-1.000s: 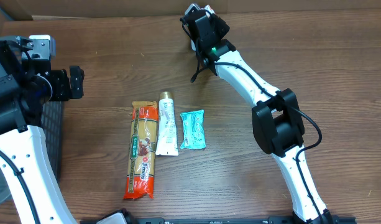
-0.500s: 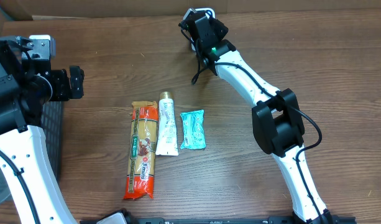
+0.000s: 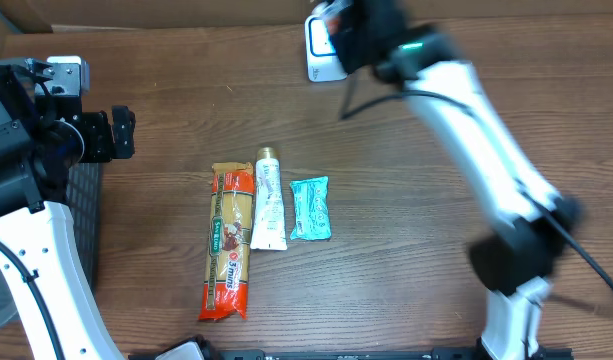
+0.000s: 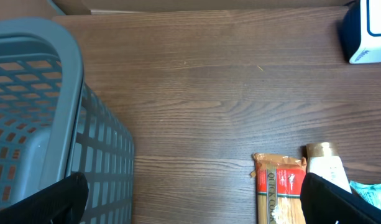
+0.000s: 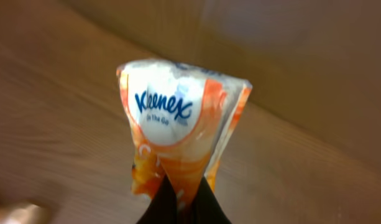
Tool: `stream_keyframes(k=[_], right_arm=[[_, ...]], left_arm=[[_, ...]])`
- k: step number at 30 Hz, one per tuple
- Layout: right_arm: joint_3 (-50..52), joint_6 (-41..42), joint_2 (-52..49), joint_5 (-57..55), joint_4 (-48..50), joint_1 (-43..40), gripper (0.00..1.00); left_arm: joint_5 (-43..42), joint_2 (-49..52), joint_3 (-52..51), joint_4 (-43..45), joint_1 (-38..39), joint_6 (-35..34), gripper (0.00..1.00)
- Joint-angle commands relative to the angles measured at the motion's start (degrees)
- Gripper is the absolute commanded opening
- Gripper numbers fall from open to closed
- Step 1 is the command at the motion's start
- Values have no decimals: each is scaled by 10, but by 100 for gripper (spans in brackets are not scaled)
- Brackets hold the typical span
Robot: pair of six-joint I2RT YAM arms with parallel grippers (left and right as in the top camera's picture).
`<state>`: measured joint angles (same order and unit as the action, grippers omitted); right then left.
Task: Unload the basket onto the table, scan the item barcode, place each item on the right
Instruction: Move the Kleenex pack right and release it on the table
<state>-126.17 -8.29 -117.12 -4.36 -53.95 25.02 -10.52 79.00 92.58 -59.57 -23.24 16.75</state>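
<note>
A small orange and white Kleenex tissue pack [image 5: 178,130] fills the right wrist view, pinched at its lower end by my right gripper [image 5: 184,186], which is shut on it. From overhead that gripper [image 3: 341,30] is blurred at the table's far edge, right beside the white and blue scanner [image 3: 321,58]. The scanner's corner [image 4: 367,31] also shows at the top right of the left wrist view. My left gripper [image 3: 111,135] hovers at the far left, open and empty, with the black fingers [image 4: 53,202] wide apart.
A pasta packet [image 3: 229,245], a white tube [image 3: 269,205] and a teal packet [image 3: 310,208] lie side by side mid-table. A grey mesh basket [image 4: 41,112] stands at the left edge under the left arm. A cardboard wall runs along the back.
The right arm has swung fast to the right and is blurred; its gripper, with the tissue pack in it, has shifted slightly right by the scanner. The left arm has not moved.
</note>
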Motion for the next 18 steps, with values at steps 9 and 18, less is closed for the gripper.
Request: stream_keyframes(k=[9, 18], right_arm=[[46, 178, 97, 99, -319, -204, 4], [290, 108, 97, 185, -187, -281, 4]], left_arm=[[-5, 1, 8, 0, 0, 10, 100], [-5, 1, 8, 0, 0, 11, 100]])
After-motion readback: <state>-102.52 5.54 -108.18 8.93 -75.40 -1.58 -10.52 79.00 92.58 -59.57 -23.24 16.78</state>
